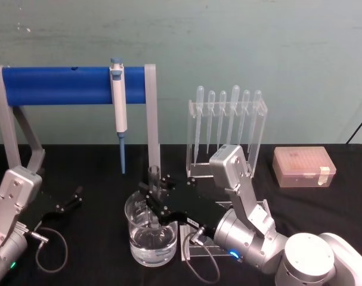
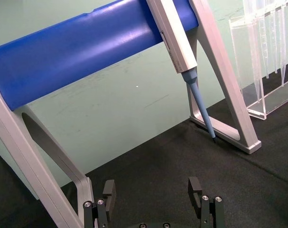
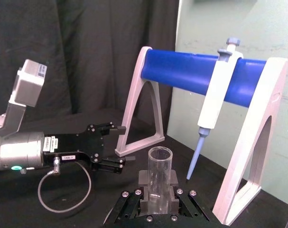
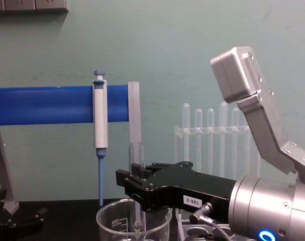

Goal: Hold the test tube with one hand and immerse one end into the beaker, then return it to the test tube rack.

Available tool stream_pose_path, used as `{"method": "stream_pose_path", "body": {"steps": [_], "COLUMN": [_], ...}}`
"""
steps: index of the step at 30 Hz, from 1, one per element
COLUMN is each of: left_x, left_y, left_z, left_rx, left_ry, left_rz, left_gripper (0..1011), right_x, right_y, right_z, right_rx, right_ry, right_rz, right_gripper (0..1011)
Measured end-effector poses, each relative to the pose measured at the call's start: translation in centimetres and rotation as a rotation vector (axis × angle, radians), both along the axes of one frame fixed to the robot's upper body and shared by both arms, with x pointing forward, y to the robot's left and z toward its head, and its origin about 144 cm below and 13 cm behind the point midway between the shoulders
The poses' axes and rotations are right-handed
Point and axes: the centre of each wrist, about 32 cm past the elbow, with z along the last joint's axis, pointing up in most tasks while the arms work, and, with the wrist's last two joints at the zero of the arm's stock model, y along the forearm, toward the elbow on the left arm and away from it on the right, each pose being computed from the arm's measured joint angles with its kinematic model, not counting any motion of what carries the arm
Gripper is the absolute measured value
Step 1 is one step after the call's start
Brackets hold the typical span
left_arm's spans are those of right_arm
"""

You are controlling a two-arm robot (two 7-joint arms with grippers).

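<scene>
bottom centre: black right pincer (image 1: 154,199) pinches upright clear glass test tube (image 1: 153,177), tip inside wide glass beaker (image 1: 133,238); left pincer (image 1: 69,201) spread.

- the beaker (image 1: 138,238): wide clear glass, upright, part-filled with clear liquid
- the test tube (image 1: 154,177): clear glass, upright, rim up, held in the right gripper (image 1: 153,204), lower end inside the beaker

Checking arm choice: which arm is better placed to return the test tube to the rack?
Right. The right tool is shut on the test tube, holding it upright with its lower end inside the beaker. The left tool sits open off to the left, apart from both.
</scene>
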Motion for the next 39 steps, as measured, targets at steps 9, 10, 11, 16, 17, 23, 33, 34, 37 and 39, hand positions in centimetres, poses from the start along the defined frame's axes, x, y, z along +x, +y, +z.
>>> {"method": "stream_pose_path", "body": {"steps": [9, 10, 11, 16, 17, 23, 33, 34, 37, 39], "left_x": [0.0, 0.0, 0.0, 0.0, 0.0, 0.0, 0.0, 0.0, 0.0, 0.0], "left_y": [0.0, 0.0, 0.0, 0.0, 0.0, 0.0, 0.0, 0.0, 0.0, 0.0], "left_z": [0.0, 0.0, 0.0, 0.0, 0.0, 0.0, 0.0, 0.0, 0.0, 0.0], "left_rx": [0.000, 0.000, 0.000, 0.000, 0.000, 0.000, 0.000, 0.000, 0.000, 0.000], "left_ry": [0.000, 0.000, 0.000, 0.000, 0.000, 0.000, 0.000, 0.000, 0.000, 0.000], "left_rz": [0.000, 0.000, 0.000, 0.000, 0.000, 0.000, 0.000, 0.000, 0.000, 0.000], "left_gripper": [1000, 1000, 1000, 1000, 1000, 1000, 1000, 1000, 1000, 1000], "right_x": [-0.6, -0.7, -0.8, -1.1, -1.2, -1.8, -3.5, -3.6, -4.0, -4.2], "right_y": [-0.2, -0.2, -0.3, -0.6, -0.7, -1.5, -6.2, -6.6, -7.8, -8.3], "right_z": [2.6, 3.4, 3.8, 6.5, 7.3, 9.9, 11.4, 11.4, 10.8, 10.1], "right_rx": [0.017, 0.021, 0.024, 0.048, 0.051, 0.057, 0.057, 0.056, 0.047, 0.041], "right_ry": [-0.031, -0.041, -0.047, -0.054, -0.053, -0.063, -0.087, -0.087, -0.078, -0.068], "right_rz": [0.013, 0.019, 0.022, 0.028, 0.026, 0.019, -0.086, -0.096, -0.128, -0.139], "right_gripper": [234, 233, 233, 233, 233, 233, 233, 233, 233, 233]}}
